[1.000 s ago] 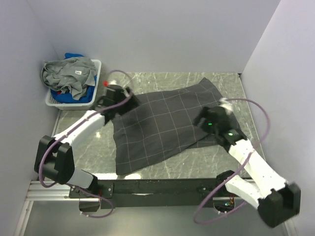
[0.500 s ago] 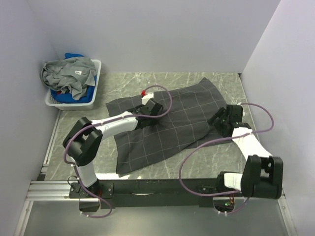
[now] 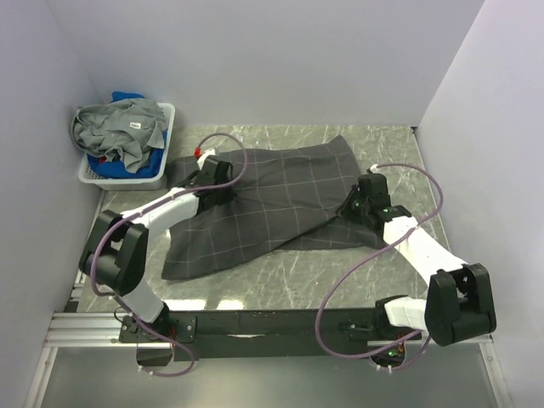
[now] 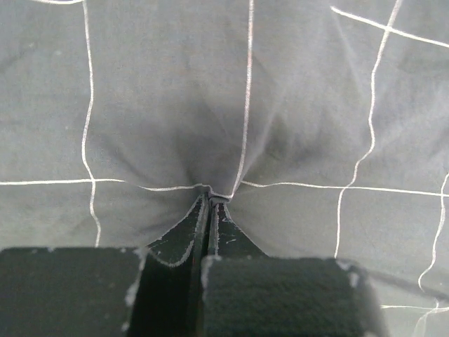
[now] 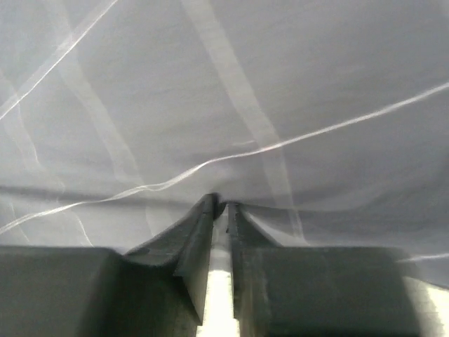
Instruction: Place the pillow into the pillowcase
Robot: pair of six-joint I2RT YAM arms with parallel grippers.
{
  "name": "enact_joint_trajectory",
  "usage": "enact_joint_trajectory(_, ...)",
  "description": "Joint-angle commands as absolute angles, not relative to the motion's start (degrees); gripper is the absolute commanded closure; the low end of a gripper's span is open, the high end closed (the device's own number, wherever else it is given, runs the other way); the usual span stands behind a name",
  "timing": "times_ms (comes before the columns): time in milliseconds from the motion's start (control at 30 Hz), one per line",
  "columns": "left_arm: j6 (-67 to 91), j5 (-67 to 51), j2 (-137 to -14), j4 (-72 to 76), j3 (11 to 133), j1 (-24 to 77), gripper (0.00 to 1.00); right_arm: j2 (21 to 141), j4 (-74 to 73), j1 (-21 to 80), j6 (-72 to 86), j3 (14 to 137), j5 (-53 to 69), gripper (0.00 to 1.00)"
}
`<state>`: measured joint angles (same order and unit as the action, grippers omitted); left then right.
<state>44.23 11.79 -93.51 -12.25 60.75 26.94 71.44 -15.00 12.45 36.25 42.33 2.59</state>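
Marble bench carries the pillowcase. Your left tool pinches its cloth tight; your right tool nips it too

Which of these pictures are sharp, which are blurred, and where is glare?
Top view: sharp, evenly lit, pale glare on the table at its near edge. Left wrist view: pillowcase grid sharp, left claw dark. Right wrist view: cloth blurred and washed pale, right claw sharper.

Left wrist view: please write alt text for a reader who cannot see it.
The left hand is shut on a fold of the dark grey pillowcase, whose pale grid lines pucker toward the grip. The cloth fills the rest of the view.
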Motion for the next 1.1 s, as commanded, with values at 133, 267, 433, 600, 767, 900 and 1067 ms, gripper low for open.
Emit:
enact_joint_trajectory(133, 45.26, 9.32, -90.35, -13.45, 54.75, 23.38, 0.99, 63.92, -11.69, 5.9, 38.05, 32.09, 0.46, 0.22)
enact_joint_trajectory(267, 45.53, 9.14, -89.13, -13.89, 55.37, 23.38, 0.99, 61.96, -10.55, -1.82, 39.29, 28.4, 4.21, 0.19)
enact_joint_trajectory(433, 45.62, 8.09, -88.07, -12.57, 54.15, 23.38, 0.99, 61.79, -8.44, -6.68, 41.04, 24.27, 4.66, 0.25)
enact_joint_trajectory(600, 45.61, 6.33, -88.77, -11.78, 53.88, 23.47, 0.99, 62.75, -9.39, -8.52, 43.5, 23.99, 3.43, 0.25)
enact_joint_trajectory(767, 45.62, 5.89, -88.68, -11.25, 53.88, 23.64, 0.99, 66.18, -12.04, -9.49, 46.75, 25.84, 3.52, 0.34)
enact_joint_trajectory(900, 45.44, 5.71, -88.51, -11.08, 53.88, 23.82, 0.99, 66.97, -12.39, -10.28, 47.81, 25.66, 3.7, 0.48)
enact_joint_trajectory(1067, 45.61, 5.45, -88.42, -10.81, 53.79, 24.61, 0.99, 69.43, -13.01, -17.65, 44.92, 28.03, 4.83, 1.0)
